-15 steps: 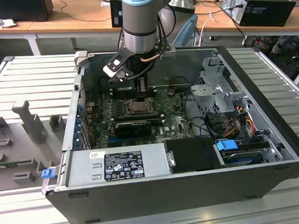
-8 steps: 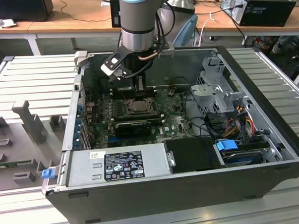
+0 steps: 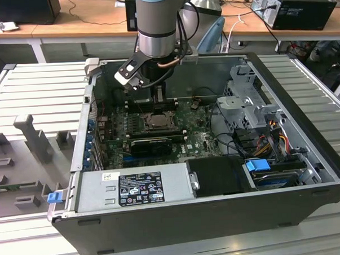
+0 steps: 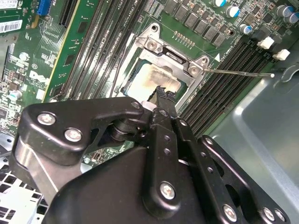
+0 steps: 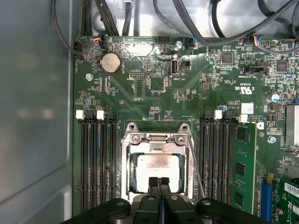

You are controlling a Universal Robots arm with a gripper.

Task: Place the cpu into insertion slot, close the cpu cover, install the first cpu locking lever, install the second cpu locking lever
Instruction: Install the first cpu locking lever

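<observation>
We see even, bright room light in the exterior view. In both wrist views glare whitens the cpu (image 5: pixel 156 170) (image 4: pixel 152 79), perhaps from a wrist lamp; the case wall (image 5: pixel 32 116) looks dim and grey.

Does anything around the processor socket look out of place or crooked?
Yes. One thin locking lever juts out sideways from the corner of the cpu cover rather than lying along its edge, so it looks unlatched. The cpu sits square underneath.
</observation>
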